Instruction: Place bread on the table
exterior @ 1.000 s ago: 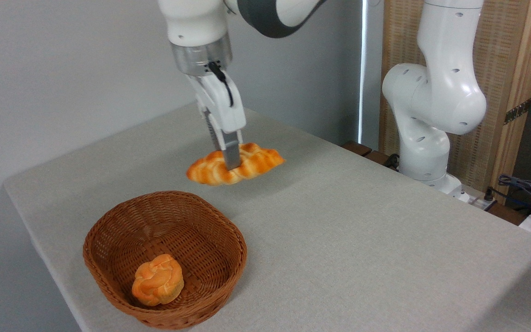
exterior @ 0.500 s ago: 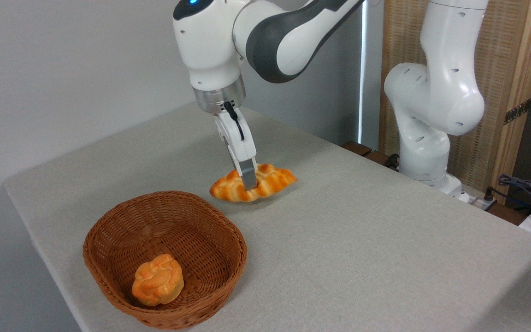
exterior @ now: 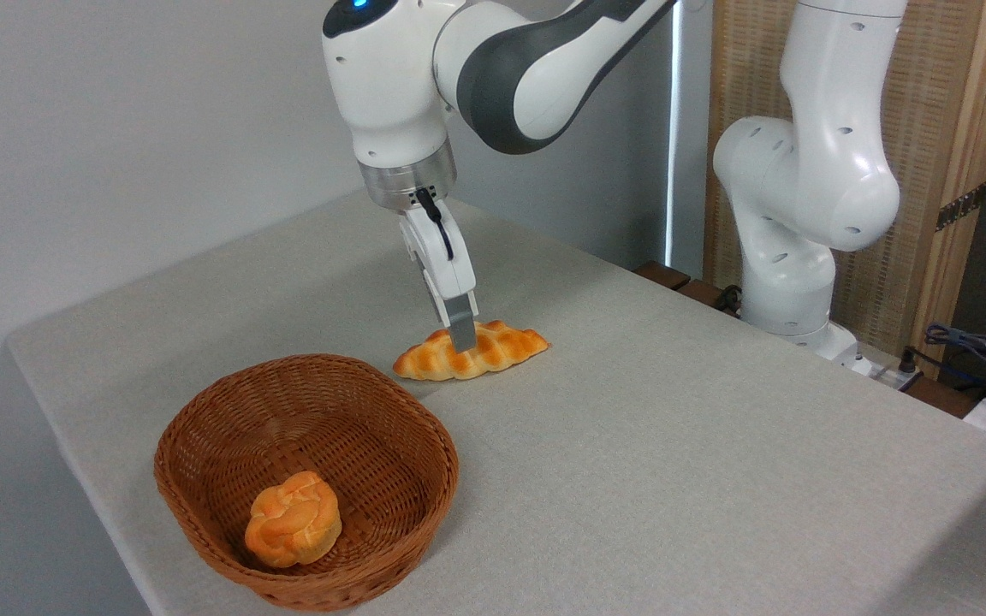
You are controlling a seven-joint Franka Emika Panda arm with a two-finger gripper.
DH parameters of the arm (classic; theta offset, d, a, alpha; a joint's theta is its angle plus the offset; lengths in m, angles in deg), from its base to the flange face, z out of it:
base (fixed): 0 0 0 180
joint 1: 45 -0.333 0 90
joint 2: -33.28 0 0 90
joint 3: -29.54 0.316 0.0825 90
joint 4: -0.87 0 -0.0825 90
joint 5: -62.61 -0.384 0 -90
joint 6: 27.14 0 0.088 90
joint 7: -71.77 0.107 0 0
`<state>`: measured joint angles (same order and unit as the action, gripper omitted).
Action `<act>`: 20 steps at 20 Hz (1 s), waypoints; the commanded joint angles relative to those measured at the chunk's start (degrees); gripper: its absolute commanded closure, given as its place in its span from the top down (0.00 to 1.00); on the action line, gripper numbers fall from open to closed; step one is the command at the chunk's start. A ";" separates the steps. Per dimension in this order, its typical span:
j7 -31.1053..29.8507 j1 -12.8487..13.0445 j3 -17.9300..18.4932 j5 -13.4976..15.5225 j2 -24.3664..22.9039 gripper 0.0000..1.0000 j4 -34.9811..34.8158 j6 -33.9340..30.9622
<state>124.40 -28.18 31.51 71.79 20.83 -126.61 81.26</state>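
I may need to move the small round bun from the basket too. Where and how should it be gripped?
Grip the bun across its middle, coming straight down from above. It lies low against the near wall of the basket, so the sides are blocked.

Bread (exterior: pixel 472 352) behind basket (exterior: pixel 305 479)

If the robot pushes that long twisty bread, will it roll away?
Probably not. The braided loaf lies flat and low on the table, with tapered ends, so it would likely slide or pivot on the cloth. It looks light, and probably soft, so a push may dent it.
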 commanded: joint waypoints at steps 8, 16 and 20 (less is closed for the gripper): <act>-5.95 -2.40 0.75 -5.13 10.41 1.00 28.65 -14.35; -14.30 -7.76 0.75 -5.40 16.58 1.00 40.20 -14.18; -16.51 -9.00 -0.04 -5.49 16.23 1.00 40.20 -14.88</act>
<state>109.82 -36.56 32.17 67.02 36.86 -88.05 68.87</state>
